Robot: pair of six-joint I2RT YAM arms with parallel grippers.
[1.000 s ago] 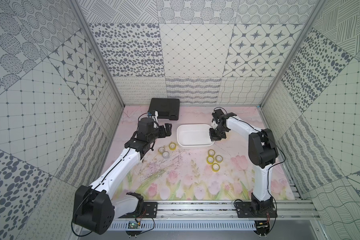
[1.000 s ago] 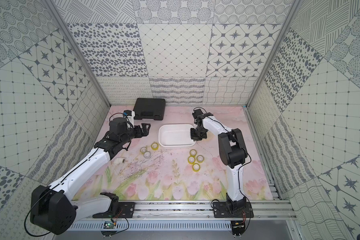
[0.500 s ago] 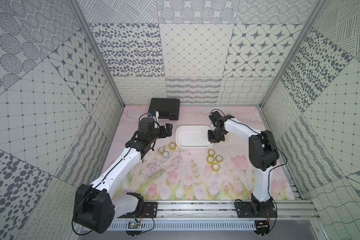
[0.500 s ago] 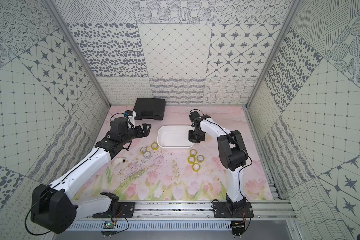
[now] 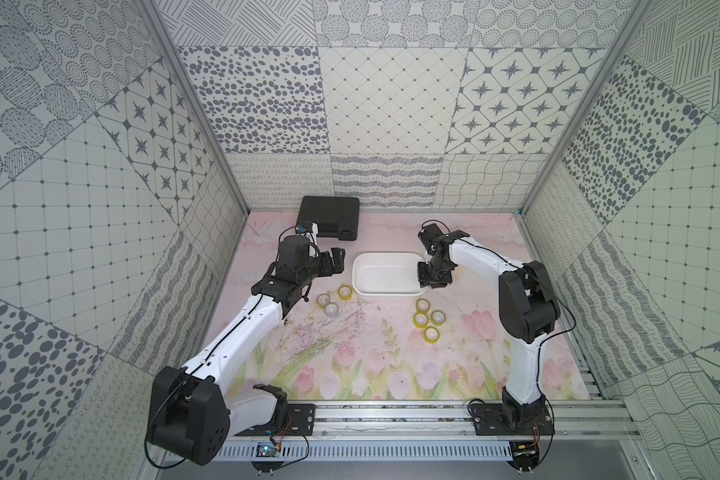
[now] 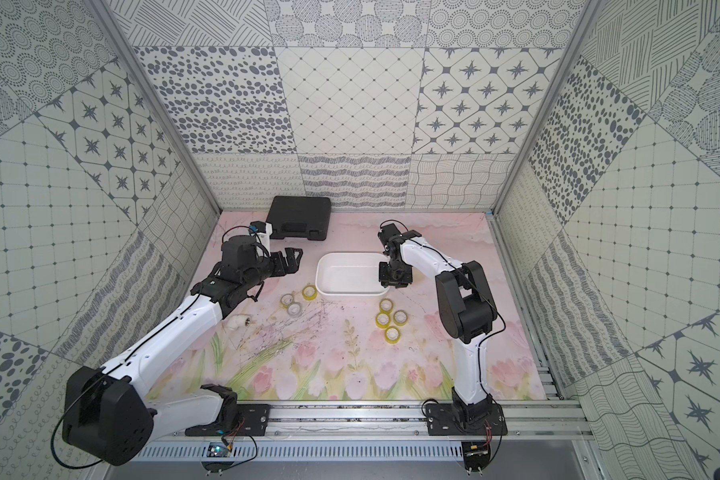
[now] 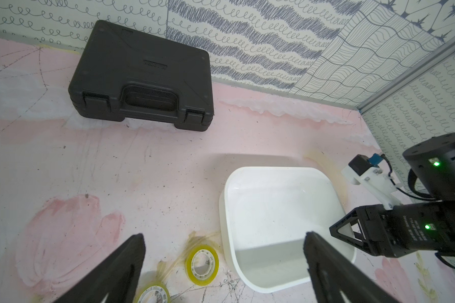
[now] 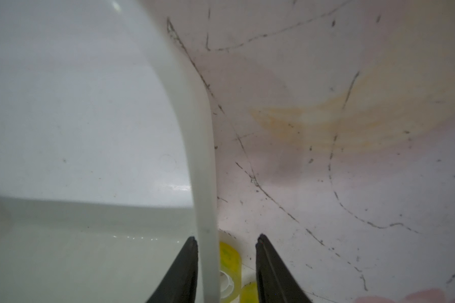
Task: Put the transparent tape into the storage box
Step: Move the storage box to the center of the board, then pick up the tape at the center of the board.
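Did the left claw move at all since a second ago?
No. The left gripper sits just as far from the black case as before, with its jaws open.

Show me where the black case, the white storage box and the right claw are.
black case (image 7: 142, 70), left wrist view, lid
storage box (image 5: 385, 274), in a top view, bare floor
right claw (image 8: 226, 237), right wrist view, midway between fingertips

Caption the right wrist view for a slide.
Right gripper, jaws open, straddles the storage box wall; a yellowish tape roll lies just outside.

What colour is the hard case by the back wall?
The case is plain matte black; it shows best in the left wrist view.
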